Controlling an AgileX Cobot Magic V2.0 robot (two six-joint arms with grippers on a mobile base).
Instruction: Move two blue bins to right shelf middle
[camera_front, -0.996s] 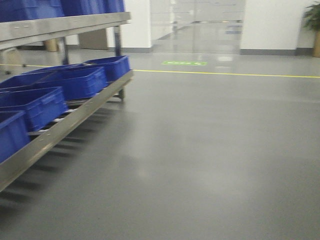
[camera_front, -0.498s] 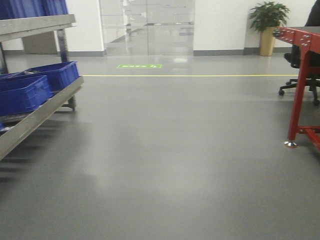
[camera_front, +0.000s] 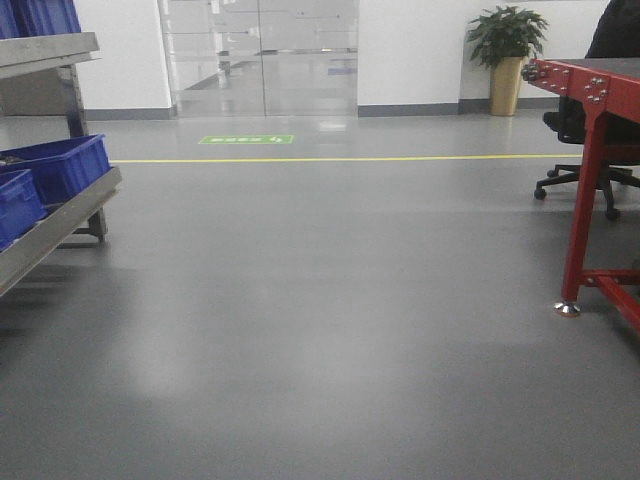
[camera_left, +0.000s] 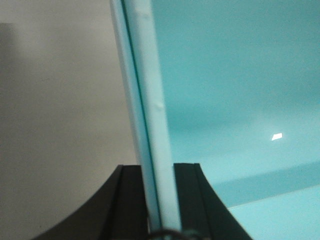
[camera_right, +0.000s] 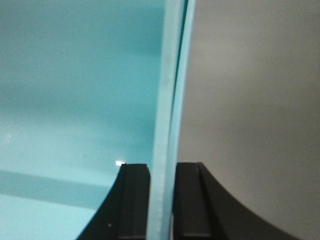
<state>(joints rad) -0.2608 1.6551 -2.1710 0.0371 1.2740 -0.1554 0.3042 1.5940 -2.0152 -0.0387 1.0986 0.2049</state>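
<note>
The left wrist view looks along the rim (camera_left: 150, 100) of a pale cyan-blue bin, whose smooth inner wall (camera_left: 240, 75) fills the right half. My left gripper (camera_left: 157, 167) is shut on that rim, one black finger (camera_left: 131, 200) outside and one inside. In the right wrist view my right gripper (camera_right: 162, 167) is shut on the opposite rim (camera_right: 170, 90), with the bin's inside (camera_right: 75, 75) to its left. Whether one bin or two nested bins are held, I cannot tell. The right shelf middle is out of view, and the front view shows neither the bin rims I hold nor grippers.
A steel rack (camera_front: 50, 225) with dark royal-blue bins (camera_front: 60, 165) stands at the left edge. A red table frame (camera_front: 585, 190) and an office chair (camera_front: 580, 170) stand at the right. Beyond the grey floor are a yellow line (camera_front: 340, 159), glass doors (camera_front: 260, 55) and a potted plant (camera_front: 507, 50).
The front view has swung to the right: the rack with dark blue bins slid towards the left edge, and the red table, chair and plant came into view.
</note>
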